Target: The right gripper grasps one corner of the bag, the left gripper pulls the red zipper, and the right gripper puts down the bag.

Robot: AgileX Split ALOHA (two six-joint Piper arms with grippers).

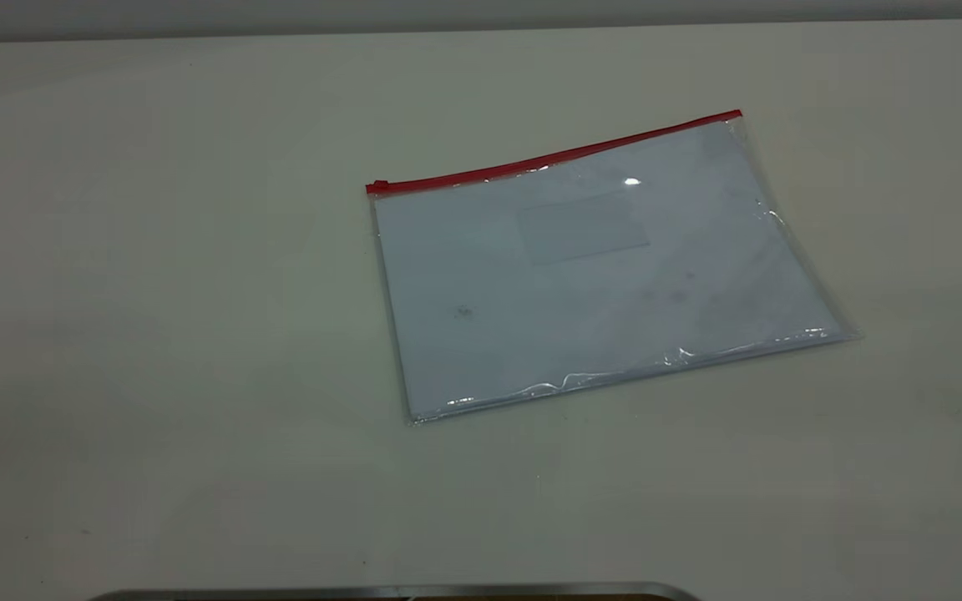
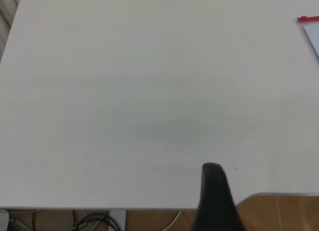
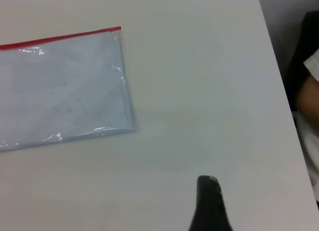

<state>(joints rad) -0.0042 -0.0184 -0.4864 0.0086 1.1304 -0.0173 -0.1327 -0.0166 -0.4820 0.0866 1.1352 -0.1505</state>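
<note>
Fingers of both grippers (image 2: 215,201) (image 3: 209,206) hover above table (image 1: 155,334), off bag (image 1: 598,267).

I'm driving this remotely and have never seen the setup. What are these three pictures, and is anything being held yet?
The wide picture looks down at the table from outside the rig; neither arm shows in it. The other two come from cameras on the arms' wrists. The dark shape in each is one finger: the left gripper and the right gripper, both above bare table. The bag lies flat, its red zipper along the far edge. Nothing is held. A person's arm shows beside the table.
</note>
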